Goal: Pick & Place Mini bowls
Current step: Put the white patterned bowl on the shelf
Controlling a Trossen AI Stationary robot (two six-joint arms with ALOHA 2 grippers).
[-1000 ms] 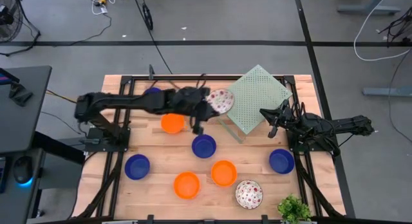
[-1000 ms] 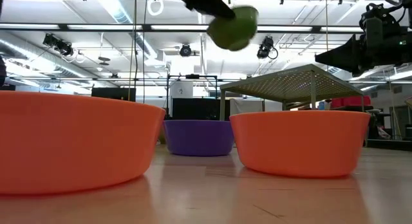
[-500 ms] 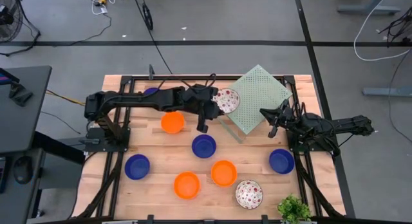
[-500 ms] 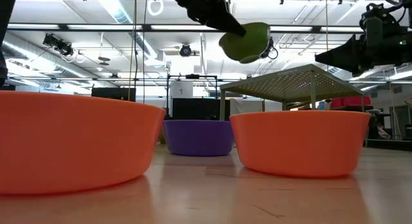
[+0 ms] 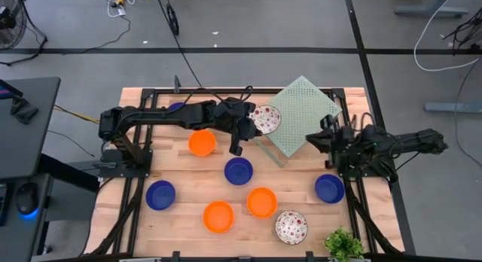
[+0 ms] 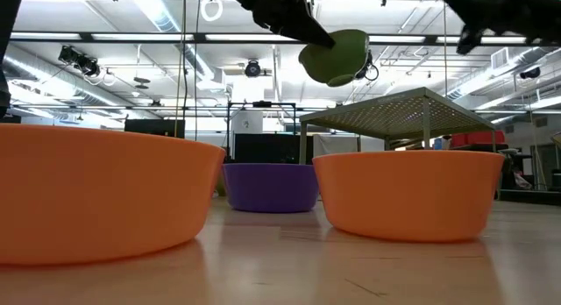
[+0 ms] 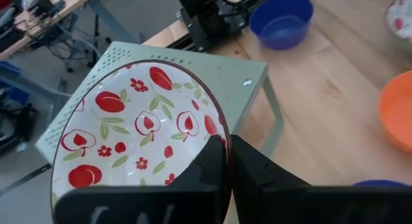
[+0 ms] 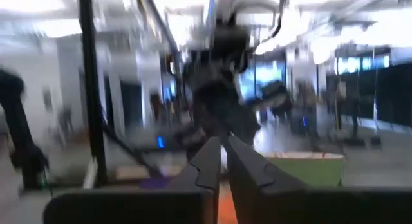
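A white mini bowl with red fruit marks [image 5: 264, 119], green on the outside [image 6: 336, 58], hangs over the left corner of the pale green perforated rack [image 5: 305, 111], with my left gripper [image 5: 251, 122] shut on it. Other mini bowls rest on their bases on the table: orange ones [image 5: 201, 144] [image 5: 218, 217] [image 5: 262, 202], blue ones [image 5: 239, 171] [image 5: 160, 195] [image 5: 329, 188], and a white speckled one [image 5: 291, 227]. My right gripper [image 5: 312, 138] hovers shut and empty by the rack's right side, raised high [image 6: 491, 11]. My left gripper pinches the bowl's rim [image 7: 223, 135] on the side toward the table's left, one finger [image 7: 209, 169] inside the bowl and the other [image 7: 257, 176] outside. The fingers come from the table's left, slanting down. The bowl is lifted clear and tilted, its hollow facing up.
The rack stands on thin legs at the far right of the wooden table [image 5: 188, 179]. Another blue bowl [image 5: 178, 107] peeks out under the left arm. A small green plant [image 5: 344, 245] sits at the near right corner. Black frame rails run along both table sides.
My left gripper carried the patterned bowl toward the table's right, up to the rack's corner, then held still. My right gripper rose and tipped upward, leaving the low view's right side for its top edge.
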